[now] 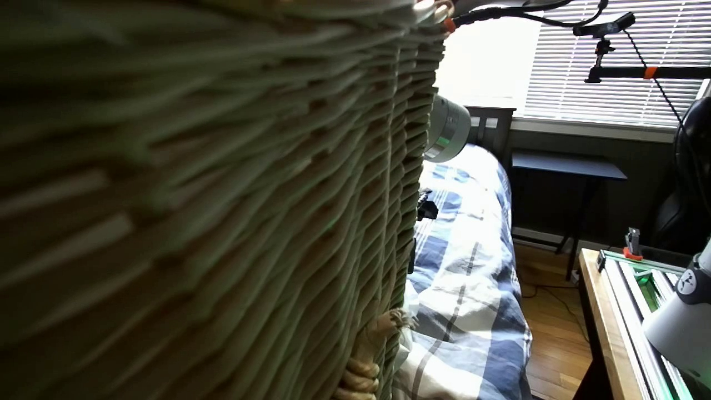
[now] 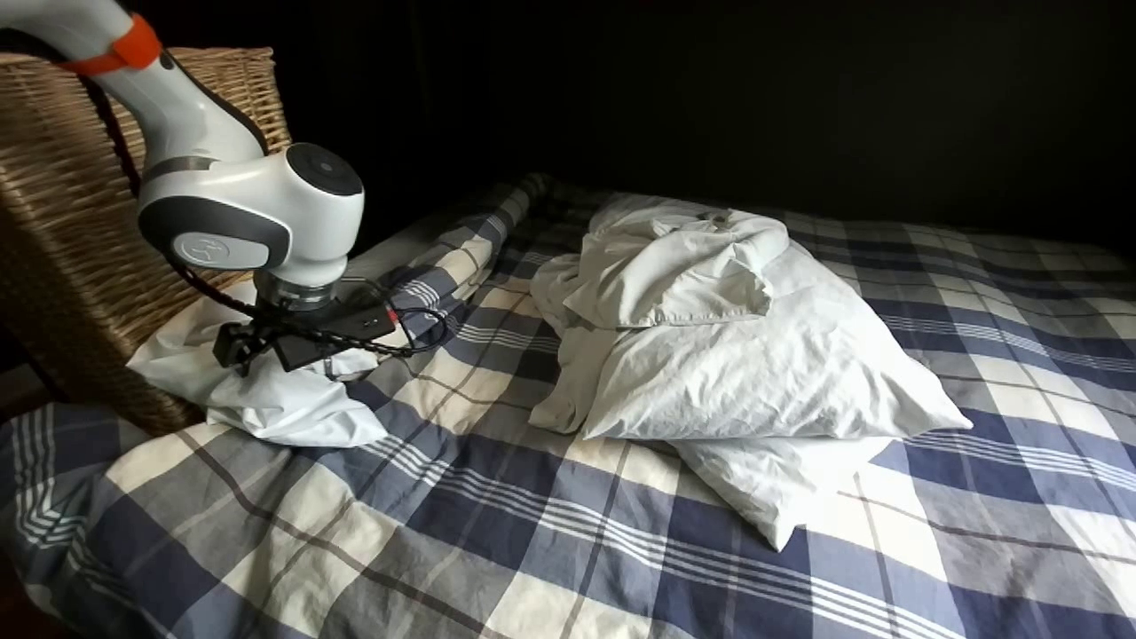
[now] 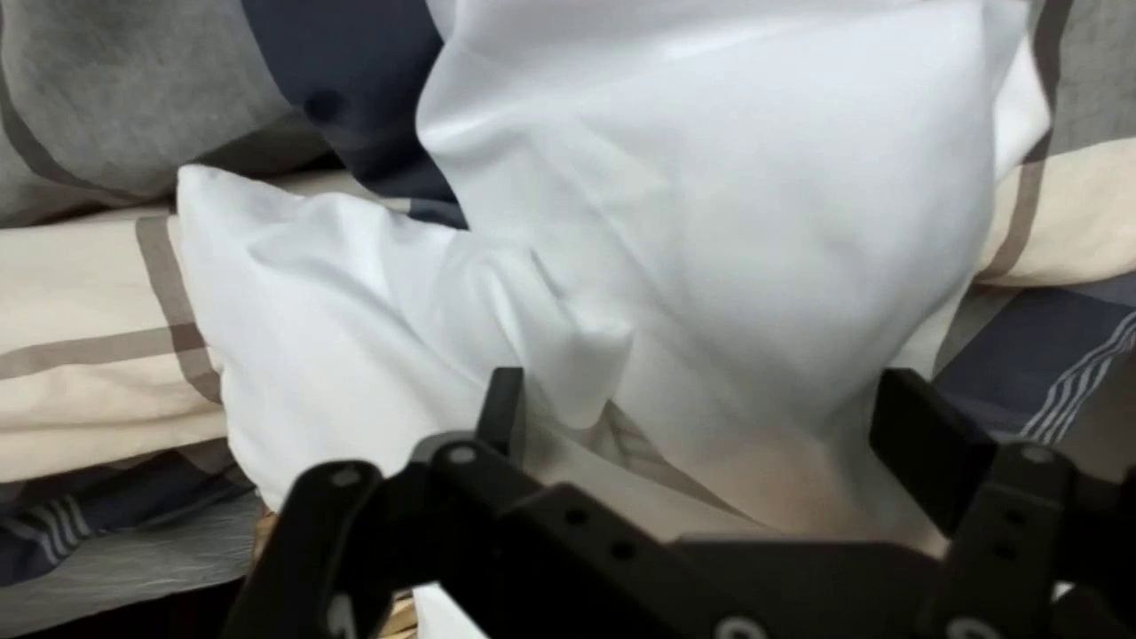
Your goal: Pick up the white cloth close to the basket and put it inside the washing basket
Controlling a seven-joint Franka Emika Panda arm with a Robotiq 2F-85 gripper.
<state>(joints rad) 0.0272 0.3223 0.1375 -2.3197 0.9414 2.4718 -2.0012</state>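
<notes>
The white cloth [image 2: 293,404] lies crumpled on the bed against the foot of the wicker basket [image 2: 67,213]. In the wrist view the white cloth [image 3: 710,204] fills most of the picture, with folds between and below the fingers. My gripper [image 3: 706,399] is open, its two black fingers wide apart over the cloth. In an exterior view the gripper [image 2: 257,346] is low at the cloth, and its fingertips are hard to make out. Whether the fingers touch the cloth I cannot tell. The basket [image 1: 311,194] also fills the left of an exterior view, hiding the cloth and most of the arm.
A pile of white pillows and cloths [image 2: 754,355] lies on the plaid bedspread [image 2: 497,550], to the right of the arm. The basket wall stands close behind the arm. A desk [image 1: 611,333], a small dark table [image 1: 566,164] and a window stand beyond the bed.
</notes>
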